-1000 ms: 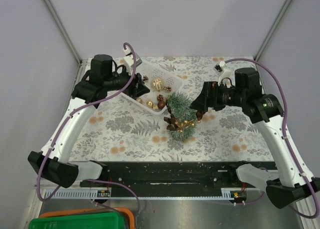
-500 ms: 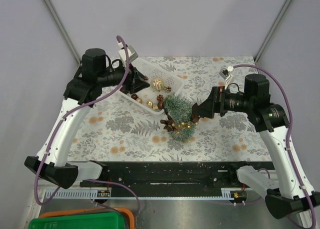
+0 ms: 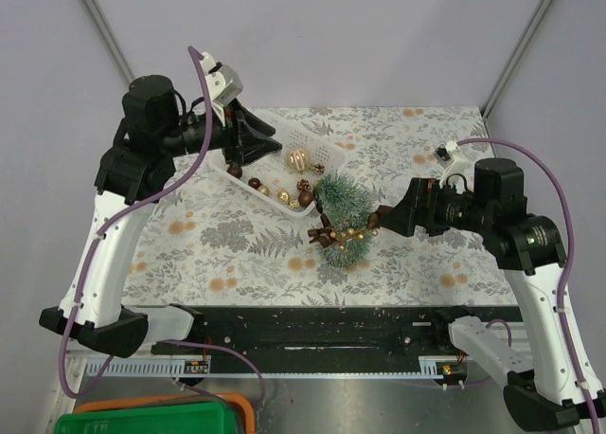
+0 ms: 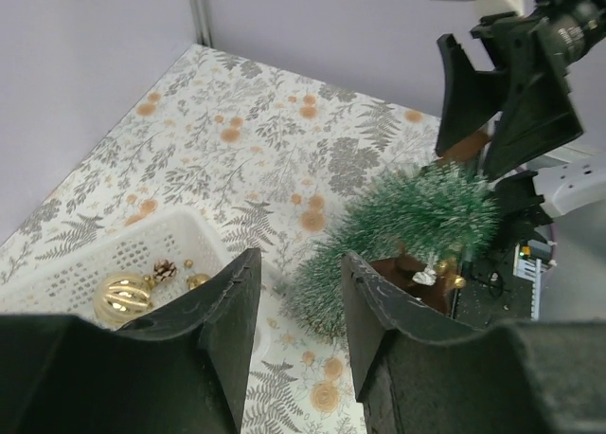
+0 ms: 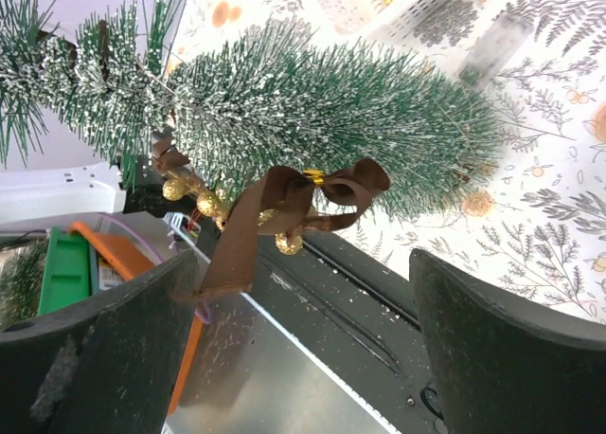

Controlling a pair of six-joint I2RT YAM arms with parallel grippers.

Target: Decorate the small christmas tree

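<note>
Open wide and empty, the right gripper (image 3: 383, 219) is seen with its fingertips just beside the lower right flank of the small christmas tree (image 3: 341, 207). The tree is found at the centre of the top view on the leaf-print tablecloth (image 3: 237, 244); whether it stands upright or leans cannot be settled. A brown ribbon bow (image 5: 317, 192) and gold beads (image 5: 194, 199) are already carried on its bristles. Just up and left of the tree the white basket (image 3: 317, 140) is placed, holding a gold ball (image 3: 298, 159), pinecones and small brown balls. The left gripper (image 3: 270, 150) is held above the basket's left end, its jaws partly apart with nothing between them. The step in hand is judged to be the fetching of the next ornament. One ornament only should be chosen, approached from above, and closed on clear of the basket wall. A bare patch of bristles should be selected for it, away from the ribbon, which is likely to snag. The tree is probably light and easily tipped, so pressure should be kept gentle.
</note>
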